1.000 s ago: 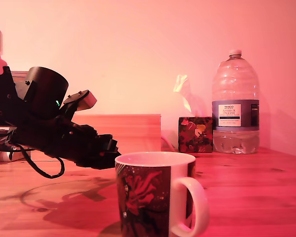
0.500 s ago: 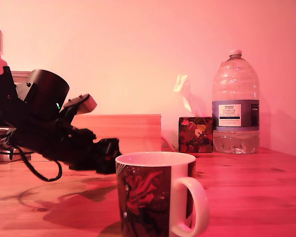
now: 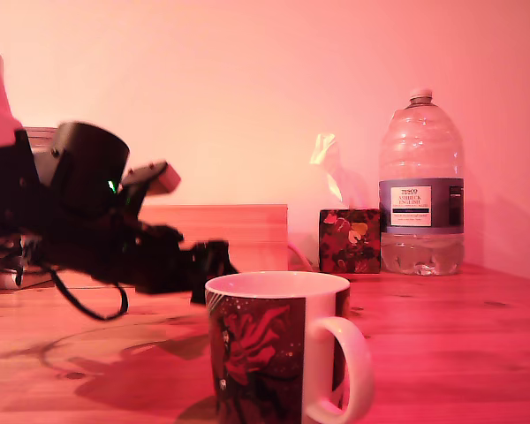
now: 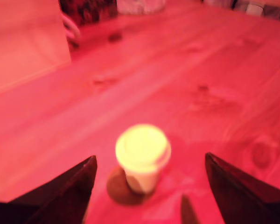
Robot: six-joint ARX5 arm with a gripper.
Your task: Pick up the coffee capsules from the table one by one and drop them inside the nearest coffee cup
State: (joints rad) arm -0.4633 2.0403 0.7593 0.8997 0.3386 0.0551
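**End effector moves toward the capsule behind the cup**

Since one second ago, the arm (image 3: 79, 230) has gone forward and a little up, toward the exterior view's right, so that the end effector (image 3: 214, 265) now stands close behind the rim of the cup (image 3: 278, 349). Cup, tissue box (image 3: 350, 240) and bottle (image 3: 421, 185) have not moved.

In the wrist view the end effector (image 4: 149, 186) is spread wide and holds nothing: its two dark fingers (image 4: 65, 196) stand well apart, one on each side. One capsule (image 4: 142, 156) stands upright on the surface (image 4: 224, 84) between them, wide end up, touching neither finger. The exterior view does not show the capsule; the cup probably hides it. The wrist picture is blurred, so the arm is likely in motion.

What could go wrong, as I judge it: the capsule is small and light, and it stands on its narrow end. If one finger reaches it before the other, it may tip or roll away. The cup is also near the arm, so a low sideways move could knock it.
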